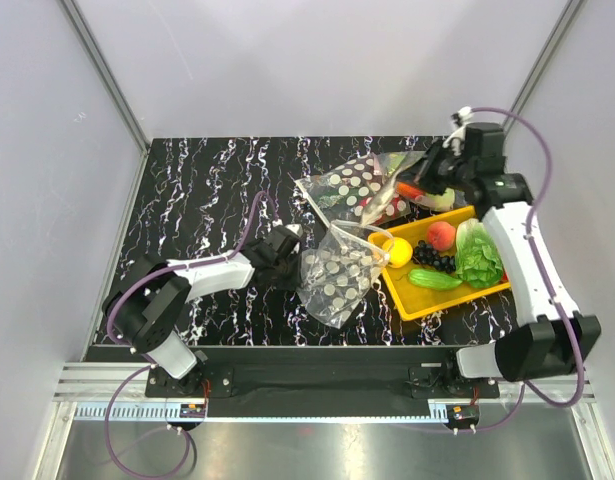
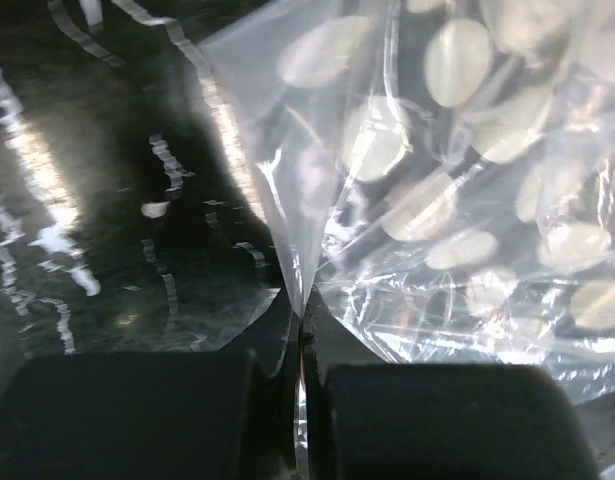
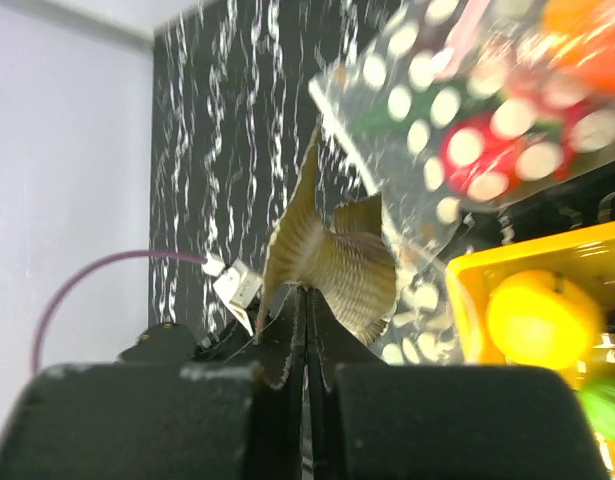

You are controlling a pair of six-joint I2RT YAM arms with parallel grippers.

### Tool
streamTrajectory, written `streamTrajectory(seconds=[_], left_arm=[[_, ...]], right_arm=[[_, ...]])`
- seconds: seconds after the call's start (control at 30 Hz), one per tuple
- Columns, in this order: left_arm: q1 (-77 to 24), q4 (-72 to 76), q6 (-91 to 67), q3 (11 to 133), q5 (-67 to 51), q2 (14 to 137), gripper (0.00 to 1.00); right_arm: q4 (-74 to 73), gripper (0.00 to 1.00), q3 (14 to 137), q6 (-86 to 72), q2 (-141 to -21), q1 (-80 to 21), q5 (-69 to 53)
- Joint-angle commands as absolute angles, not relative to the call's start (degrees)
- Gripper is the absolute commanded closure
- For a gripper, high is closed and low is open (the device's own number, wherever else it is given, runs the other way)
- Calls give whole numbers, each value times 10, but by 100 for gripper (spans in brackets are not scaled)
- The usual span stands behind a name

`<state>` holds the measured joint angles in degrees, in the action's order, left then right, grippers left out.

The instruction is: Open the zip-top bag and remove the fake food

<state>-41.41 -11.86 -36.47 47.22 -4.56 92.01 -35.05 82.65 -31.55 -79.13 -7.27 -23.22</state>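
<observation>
Jaws of the left gripper [image 2: 302,372] fully closed, pinching a fold of the zip-top bag [image 1: 337,272], which lies crumpled just left of the yellow tray [image 1: 413,302]; jaws of the right gripper [image 3: 305,305] closed on the tail of the fish [image 3: 337,265], just beyond the tray's far edge; lemon [image 1: 397,250] and lettuce [image 1: 478,255] lie inside the tray

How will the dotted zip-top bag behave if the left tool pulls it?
Probably floppy: the zip-top bag is crumpled film, gathered to a pinch in the left tool. Likely light, since no food shows inside, so it should drag easily. The glossy film might slip free.
</observation>
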Motion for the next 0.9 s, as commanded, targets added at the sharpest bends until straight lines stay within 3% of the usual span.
streamTrajectory(seconds=[0.0,0.2,0.87], left_arm=[[-395,-102,-369,449,-25,908,100],[-343,-117,-373,429,-17,853,100],[-186,-236,-287,381,41,673,100]], right_arm=[[-380,100,889,-293,-723,-45,-216],[-454,100,905,-252,-691,-29,-182],[-471,100,621,-267,-576,-26,-171]])
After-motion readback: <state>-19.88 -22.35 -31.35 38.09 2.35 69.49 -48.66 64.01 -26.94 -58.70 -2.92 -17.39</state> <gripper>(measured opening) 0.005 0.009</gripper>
